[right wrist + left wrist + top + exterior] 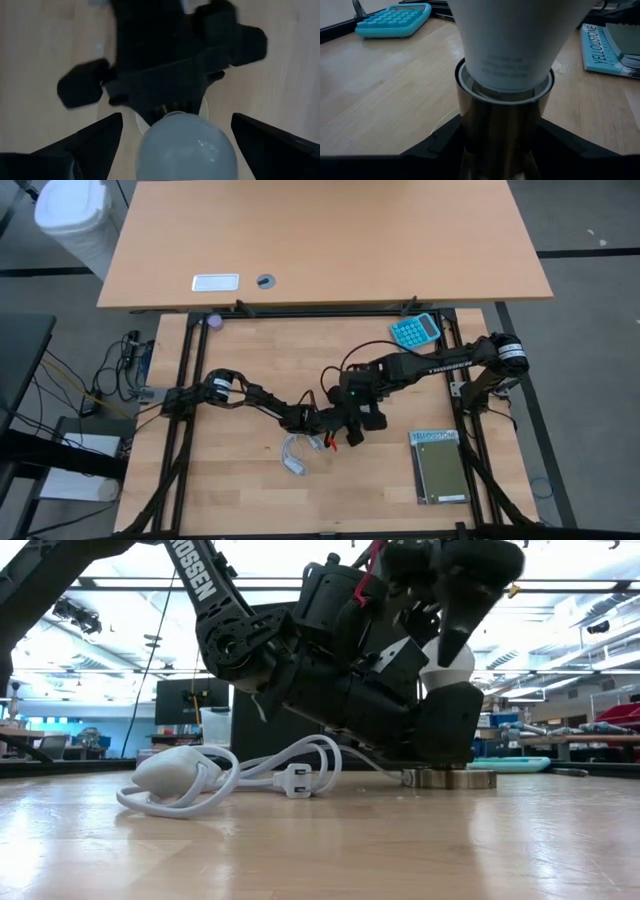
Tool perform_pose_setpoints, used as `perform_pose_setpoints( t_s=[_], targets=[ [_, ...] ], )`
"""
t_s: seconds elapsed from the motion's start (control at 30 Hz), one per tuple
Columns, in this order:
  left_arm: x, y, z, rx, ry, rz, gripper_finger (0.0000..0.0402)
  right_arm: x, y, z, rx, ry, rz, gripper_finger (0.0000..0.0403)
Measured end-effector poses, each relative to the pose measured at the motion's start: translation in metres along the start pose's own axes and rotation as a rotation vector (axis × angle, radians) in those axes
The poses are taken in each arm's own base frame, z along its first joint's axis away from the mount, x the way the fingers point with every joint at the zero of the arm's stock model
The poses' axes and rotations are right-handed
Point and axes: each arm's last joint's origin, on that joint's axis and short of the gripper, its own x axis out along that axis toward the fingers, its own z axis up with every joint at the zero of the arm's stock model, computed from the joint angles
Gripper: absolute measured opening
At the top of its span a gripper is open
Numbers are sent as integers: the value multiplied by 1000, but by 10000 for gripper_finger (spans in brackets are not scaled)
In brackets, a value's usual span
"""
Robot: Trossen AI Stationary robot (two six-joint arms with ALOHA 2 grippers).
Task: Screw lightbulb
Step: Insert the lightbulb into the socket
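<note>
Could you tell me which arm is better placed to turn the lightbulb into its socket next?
Probably the right. Its gripper sits directly over the lightbulb, open fingers either side of the glass. The left gripper is shut on the socket below, so it looks committed to steadying it.

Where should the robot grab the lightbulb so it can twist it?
Best on the round white top of the lightbulb, coming from straight above. It stands upright with its narrow end down in the socket, which the left pincer grips, so only the dome is free. The right pincer sits open on either side of it.
</note>
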Motion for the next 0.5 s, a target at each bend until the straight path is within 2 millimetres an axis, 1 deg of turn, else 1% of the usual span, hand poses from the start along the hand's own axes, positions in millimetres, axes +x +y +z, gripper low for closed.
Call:
perform_pose_setpoints(
  t_s=[0.2,0.3,0.5],
  targets=[
    [0,0,0,0,-1,0,206,0,8,-1,-267,10,3,373],
    [0,0,0,-2,-2,-1,206,0,7,-3,-375,41,-30,373],
    [0,0,-1,-6,-2,-1,206,2,7,-4,-571,76,-21,374]
  ],
)
